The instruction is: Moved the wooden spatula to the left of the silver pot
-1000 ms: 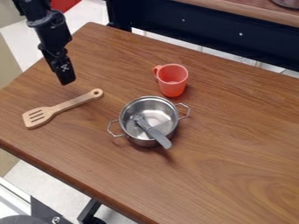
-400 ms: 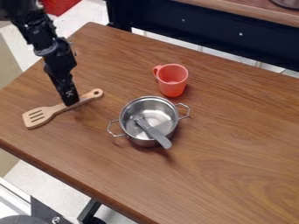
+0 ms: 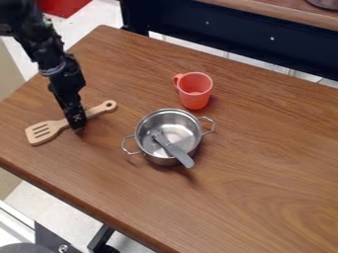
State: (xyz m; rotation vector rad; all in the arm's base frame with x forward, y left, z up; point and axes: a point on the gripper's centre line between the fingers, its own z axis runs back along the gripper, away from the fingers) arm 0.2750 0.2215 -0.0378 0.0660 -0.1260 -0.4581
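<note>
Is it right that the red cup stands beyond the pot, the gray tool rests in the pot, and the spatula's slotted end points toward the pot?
Not quite: the camera view shows the spatula's slotted end pointing away from the pot; its handle end is the nearer one. The rest holds.

One camera, high over the near side, pitched down at a slant.
Faces diagonally across the bench (image 3: 264,188) toward its far-left corner, which sits in frame near the top. Mid-range: close enough that the bench runs out of frame at right, far enough to catch stretches of the left, far and near edges, plus floor (image 3: 46,207) past the near one. Bench edges run oblique to the frame.
</note>
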